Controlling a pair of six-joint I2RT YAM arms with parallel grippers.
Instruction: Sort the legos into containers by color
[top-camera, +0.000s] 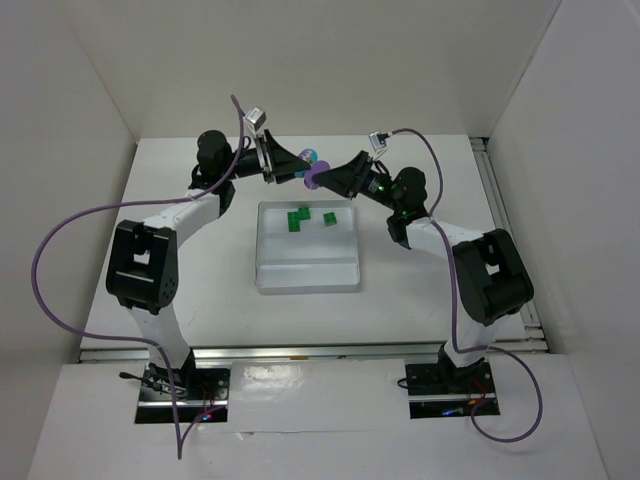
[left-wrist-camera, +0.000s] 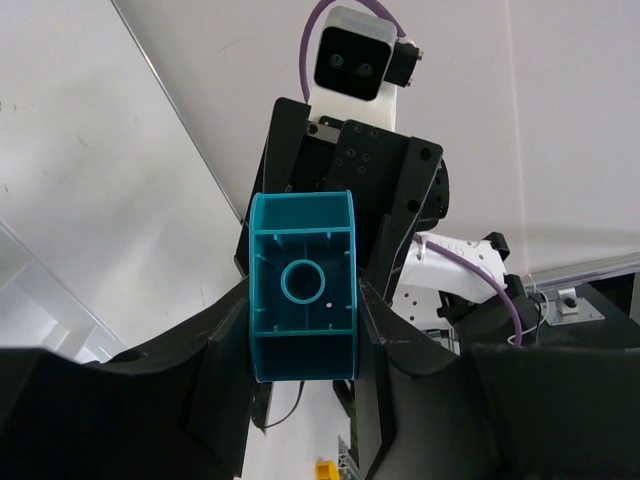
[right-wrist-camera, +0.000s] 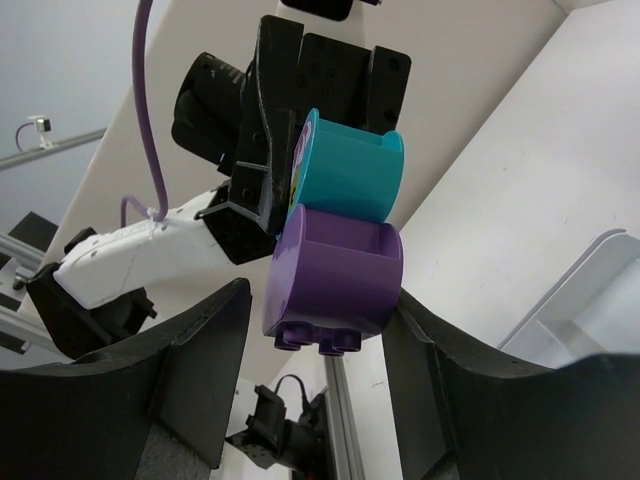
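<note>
Teal piece (left-wrist-camera: 300, 300) clamped in left gripper (left-wrist-camera: 303, 330), purple piece (right-wrist-camera: 335, 275) (joined to it) between right gripper's closing fingers

Left arm (top-camera: 142, 265), right arm (top-camera: 490, 275): black joints, white links, looping purple cables (top-camera: 45, 250), white-cased wrist cameras (left-wrist-camera: 355, 55).

Robotics lab: white-walled booth (top-camera: 70, 120), bolted arms (top-camera: 145, 265).
</note>
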